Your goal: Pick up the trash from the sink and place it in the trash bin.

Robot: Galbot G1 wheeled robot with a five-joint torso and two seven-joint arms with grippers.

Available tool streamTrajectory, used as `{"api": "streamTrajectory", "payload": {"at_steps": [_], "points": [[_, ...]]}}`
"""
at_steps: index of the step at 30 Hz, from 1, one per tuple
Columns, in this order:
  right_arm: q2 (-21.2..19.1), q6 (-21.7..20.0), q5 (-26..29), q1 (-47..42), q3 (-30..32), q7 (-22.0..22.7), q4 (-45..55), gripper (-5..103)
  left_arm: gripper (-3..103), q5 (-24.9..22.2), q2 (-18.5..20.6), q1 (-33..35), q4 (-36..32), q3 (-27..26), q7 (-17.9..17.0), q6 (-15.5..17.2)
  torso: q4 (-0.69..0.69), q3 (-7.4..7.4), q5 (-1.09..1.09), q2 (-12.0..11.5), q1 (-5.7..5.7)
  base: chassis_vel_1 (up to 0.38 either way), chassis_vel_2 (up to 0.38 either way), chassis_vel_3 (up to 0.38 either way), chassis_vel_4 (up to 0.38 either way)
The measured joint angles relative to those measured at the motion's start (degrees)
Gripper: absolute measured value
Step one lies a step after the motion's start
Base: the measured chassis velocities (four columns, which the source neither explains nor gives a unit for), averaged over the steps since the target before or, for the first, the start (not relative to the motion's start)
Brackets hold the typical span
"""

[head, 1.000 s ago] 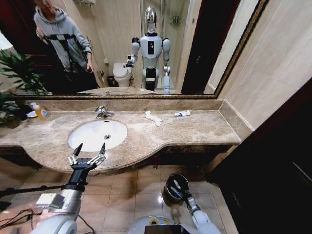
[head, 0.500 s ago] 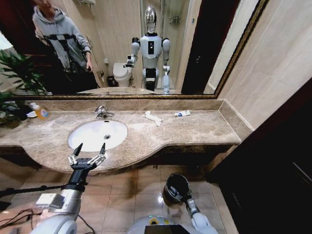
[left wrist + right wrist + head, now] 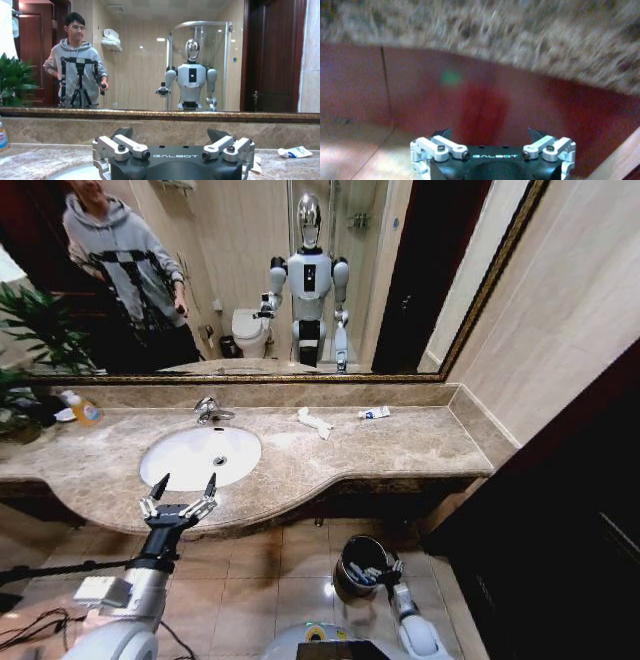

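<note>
From the head camera, the white oval sink point(image 3: 200, 456) sits in the beige-brown marble countertop point(image 3: 400, 442). A crumpled white tissue point(image 3: 315, 421) and a small white tube with blue marking point(image 3: 375, 413) lie on that counter, right of the basin. The left gripper point(image 3: 183, 485) hovers at the counter's front edge, fingers spread. The right gripper point(image 3: 388, 573) hangs low over the small round dark trash bin point(image 3: 360, 565).

In the left wrist view, the tube point(image 3: 295, 152) lies by the backsplash.

In the right wrist view, the right gripper's point(image 3: 490, 132) fingertips stand spread, holding nothing.
</note>
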Motion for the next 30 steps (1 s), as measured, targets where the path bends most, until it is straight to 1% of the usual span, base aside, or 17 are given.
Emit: {"api": "streamTrajectory", "payload": {"at_steps": [2, 4, 5, 6, 8, 13, 14, 17, 18, 21, 22, 23, 24, 27, 28, 29, 30], "points": [[0.20, 0.56, 0.82, -1.94, 0.79, 0.58, 3.72, 100, 100, 0.00, 0.00, 0.00, 0.00, 0.00, 0.00, 0.00, 0.00, 0.00, 0.01, 0.00, 0.00, 0.000, 0.000, 0.000, 0.000], [0.29, 0.65, 2.19, -3.93, 1.39, 0.97, 7.45, 99, 100, 0.00, 0.00, 0.00, 0.00, 0.00, 0.00, 0.00, 0.00, 0.00, 0.01, 0.00, 0.00, 0.000, 0.000, 0.000, 0.000], [0.29, 0.65, 2.19, -3.93, 1.39, 0.97, 7.45, 99, 100, 0.00, 0.00, 0.00, 0.00, 0.00, 0.00, 0.00, 0.00, 0.00, 0.01, 0.00, 0.00, 0.000, 0.000, 0.000, 0.000], [0.32, 0.74, 3.03, -5.64, 2.04, 1.06, 10.38, 99, 100, 0.00, 0.00, 0.00, 0.00, 0.00, 0.00, 0.00, 0.00, 0.00, 0.01, 0.00, 0.00, 0.000, 0.000, 0.000, 0.000], [0.40, 0.62, 5.04, -8.13, 3.04, 1.38, 15.11, 95, 100, 0.00, 0.00, 0.00, 0.00, 0.00, 0.00, 0.00, 0.00, 0.00, 0.00, 0.00, 0.00, 0.000, 0.000, 0.000, 0.000], [1.05, -0.88, 10.27, -11.44, 5.19, 2.36, 22.49, 99, 100, 0.00, 0.00, 0.00, 0.00, 0.00, 0.00, 0.00, 0.00, 0.00, 0.00, 0.00, 0.00, 0.000, 0.000, 0.000, 0.000], [1.05, -0.88, 10.27, -11.44, 5.19, 2.36, 22.49, 99, 100, 0.00, 0.00, 0.00, 0.00, 0.00, 0.00, 0.00, 0.00, 0.00, 0.00, 0.00, 0.00, 0.000, 0.000, 0.000, 0.000], [1.88, -1.77, 12.30, -14.13, 7.60, 2.11, 29.20, 99, 100, 0.00, 0.00, 0.00, 0.00, 0.00, 0.00, 0.00, 0.00, 0.00, 0.01, 0.00, 0.01, 0.000, 0.000, 0.000, 0.000], [1.88, -1.77, 12.30, -14.13, 7.60, 2.11, 29.20, 99, 100, 0.00, 0.00, 0.00, 0.00, 0.00, 0.00, 0.00, 0.00, 0.00, 0.01, 0.00, 0.01, 0.000, 0.000, 0.000, 0.000], [1.57, -2.86, 14.83, -15.86, 8.40, 2.15, 34.70, 99, 100, 0.00, 0.00, 0.00, 0.00, 0.00, 0.00, 0.00, 0.00, 0.00, 0.00, 0.00, 0.01, 0.000, 0.000, 0.000, 0.000], [1.62, -3.88, 16.43, -16.23, 8.57, 2.15, 37.97, 99, 100, 0.00, 0.00, 0.00, 0.00, 0.00, 0.00, 0.00, -0.01, 0.00, 0.00, 0.00, 0.01, 0.000, 0.000, 0.000, 0.000], [1.62, -3.88, 16.43, -16.23, 8.57, 2.15, 37.97, 99, 100, 0.00, 0.00, 0.00, 0.00, 0.00, 0.00, 0.00, -0.01, 0.00, 0.00, 0.00, 0.01, 0.000, 0.000, 0.000, 0.000], [1.59, -4.60, 17.73, -16.03, 8.37, 2.26, 39.73, 99, 100, 0.00, 0.00, 0.00, 0.00, 0.00, 0.00, 0.00, -0.01, 0.00, -0.01, 0.00, 0.01, 0.000, 0.000, 0.000, 0.000], [0.82, -7.95, 21.22, -13.50, 7.07, 2.37, 43.85, 99, 100, 0.00, 0.00, 0.00, 0.00, 0.00, 0.00, 0.00, 0.00, 0.00, -0.01, 0.00, 0.01, 0.000, 0.000, 0.000, 0.000], [0.36, -8.96, 21.77, -12.24, 6.62, 2.36, 44.78, 99, 100, 0.00, 0.00, 0.00, 0.00, 0.00, 0.00, 0.00, 0.00, 0.00, 0.00, 0.00, 0.01, 0.000, 0.000, 0.000, 0.000], [0.36, -8.96, 21.77, -12.24, 6.62, 2.36, 44.78, 99, 100, 0.00, 0.00, 0.00, 0.00, 0.00, 0.00, 0.00, 0.00, 0.00, 0.00, 0.00, 0.01, 0.000, 0.000, 0.000, 0.000], [-0.40, -10.26, 22.24, -10.60, 6.13, 2.26, 45.65, 99, 100, 0.00, 0.00, 0.00, 0.00, 0.00, 0.00, 0.00, 0.00, 0.00, 0.01, 0.00, 0.01, 0.000, 0.000, 0.000, 0.000]]}}
